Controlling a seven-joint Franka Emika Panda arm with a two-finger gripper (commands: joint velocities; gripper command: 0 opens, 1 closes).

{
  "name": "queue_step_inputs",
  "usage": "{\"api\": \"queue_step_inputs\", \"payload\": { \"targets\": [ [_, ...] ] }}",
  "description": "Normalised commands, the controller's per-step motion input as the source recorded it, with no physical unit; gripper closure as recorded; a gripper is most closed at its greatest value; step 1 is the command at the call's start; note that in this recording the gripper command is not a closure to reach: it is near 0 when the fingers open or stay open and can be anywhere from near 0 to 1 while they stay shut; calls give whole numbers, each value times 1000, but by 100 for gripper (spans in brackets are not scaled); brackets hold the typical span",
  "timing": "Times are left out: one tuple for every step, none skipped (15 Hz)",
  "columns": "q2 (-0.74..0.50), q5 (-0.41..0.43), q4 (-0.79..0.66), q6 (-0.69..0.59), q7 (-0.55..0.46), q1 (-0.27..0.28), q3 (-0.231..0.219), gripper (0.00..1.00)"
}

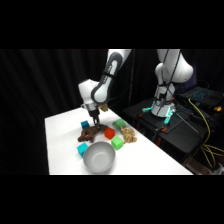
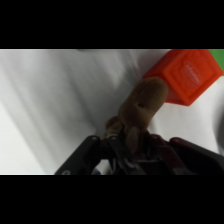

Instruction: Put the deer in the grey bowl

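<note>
Fingers of my white arm's two-finger gripper [image 1: 95, 123] are down on the dark brown soft plush deer [image 1: 90, 133]. In the wrist view the black fingers look pinched in around a brown plush part [image 2: 142, 107], so I think the gripper is squeezed closed on the deer. I cannot see how much of it is caught.

From the side, the deer lies on the white table [image 1: 60, 145], just behind the round plain grey bowl [image 1: 99, 156]. The bowl sits at the near edge of the table and has nothing in it yet.

A red block [image 1: 109, 133] sits right beside the deer. In the wrist view it looks to touch the brown part. A blue block [image 1: 85, 124] is behind the deer, and a teal block [image 1: 81, 149] is beside the bowl. Two green blocks [image 1: 118, 125] and a light tan plush toy [image 1: 129, 134] sit off to the side.

To do this step well, I would lift straight up and go slow, so the soft legs come free and do not drag the red block along. I would go high enough for the hanging legs to clear the bowl's rim. Then I would move over the middle of the bowl and let go low down, so the deer drops inside and does not flop over the edge.
</note>
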Motion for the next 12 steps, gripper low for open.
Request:
{"api": "queue_step_inputs", "payload": {
  "targets": [
    [-514,-131,-191,-189,100,72,-64,56],
    [-611,-161,-233,-236,118,87,-92,56],
    [-644,-171,-233,-255,109,92,-102,56],
    [-695,-198,-232,-292,127,110,-124,56],
    [-666,-208,-182,-297,140,128,-125,56],
    [-668,-216,-145,-312,155,145,-120,57],
    [-616,-228,-94,-299,174,165,-113,57],
    [-542,-232,1,-303,196,190,-88,57],
    [-477,-219,63,-311,192,202,-57,56],
    [-414,-214,88,-301,182,205,-37,56],
    [-348,-140,140,-342,119,206,18,55],
    [-260,-156,165,-318,152,213,36,55]
  ]
}}
